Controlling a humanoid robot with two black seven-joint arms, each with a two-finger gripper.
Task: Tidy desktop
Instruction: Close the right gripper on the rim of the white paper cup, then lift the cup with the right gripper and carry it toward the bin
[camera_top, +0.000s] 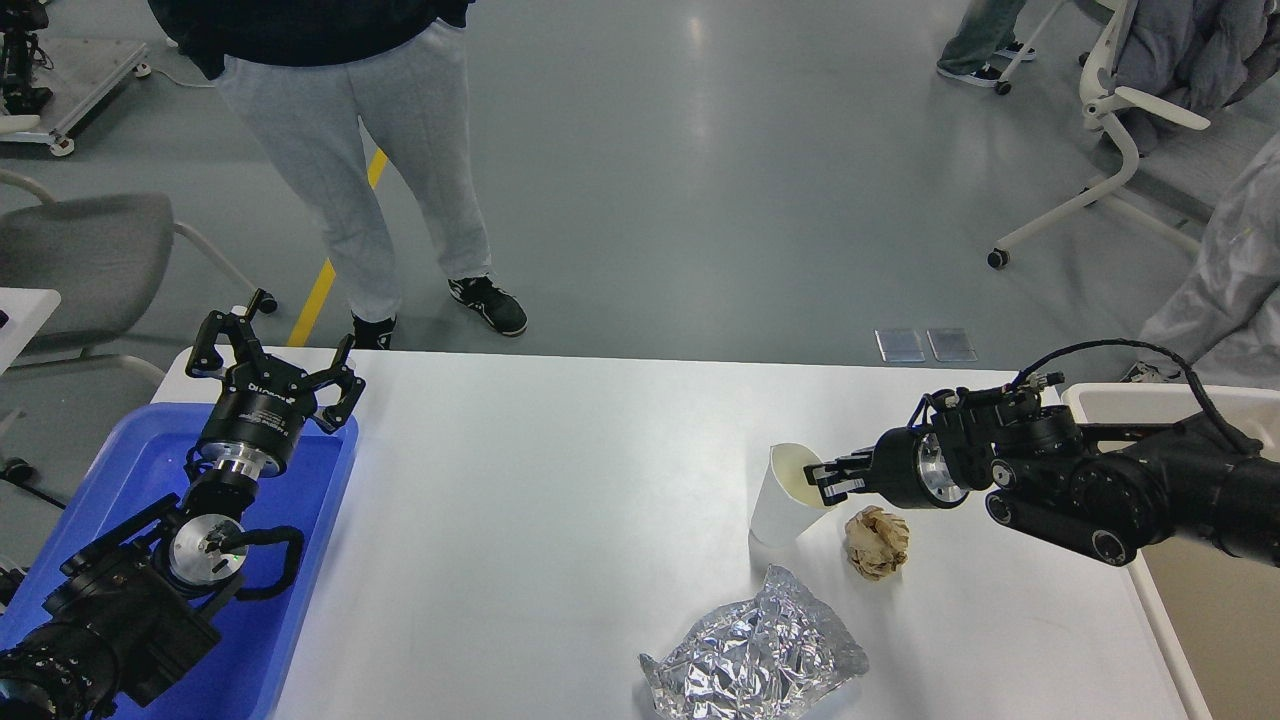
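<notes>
The white desktop (560, 520) fills the middle of the head view. A white paper cup (785, 495) stands on it right of centre, tilted with its rim toward my right arm. My right gripper (822, 481) is shut on the cup's rim. A crumpled brown paper ball (877, 542) lies just right of the cup, below the gripper. A crumpled silver foil bag (755, 650) lies near the front edge. My left gripper (275, 362) is open and empty, raised over the far end of the blue tray (290, 600).
A beige open bin (1210, 610) stands at the right edge under my right arm. A person in grey trousers (380, 180) stands beyond the table's far left corner. Office chairs stand on the floor at far right (1130, 150) and far left.
</notes>
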